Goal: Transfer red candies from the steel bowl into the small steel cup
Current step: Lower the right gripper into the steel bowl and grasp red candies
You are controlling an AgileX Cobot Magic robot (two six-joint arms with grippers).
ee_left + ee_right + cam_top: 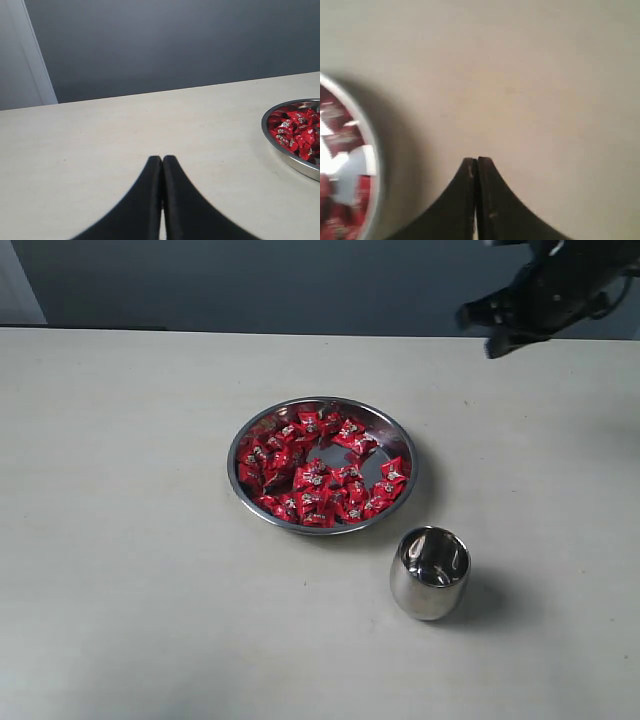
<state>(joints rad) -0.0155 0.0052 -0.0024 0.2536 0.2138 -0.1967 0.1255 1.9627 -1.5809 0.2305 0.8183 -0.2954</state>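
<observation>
The shiny red foil-wrapped candies (320,475) lie heaped, with no common axis, in the wide shallow steel bowl (398,430). The bowl sits below my right gripper (476,161) and off toward the other arm's side, while the small rounded steel cup (430,573) stands on the pale desk (120,540) just beside the bowl on the right arm's side, so I judge that arm better placed. Both the right and the left gripper (162,159) have jaws pressed together on nothing, so I'd open before reaching in.
</observation>
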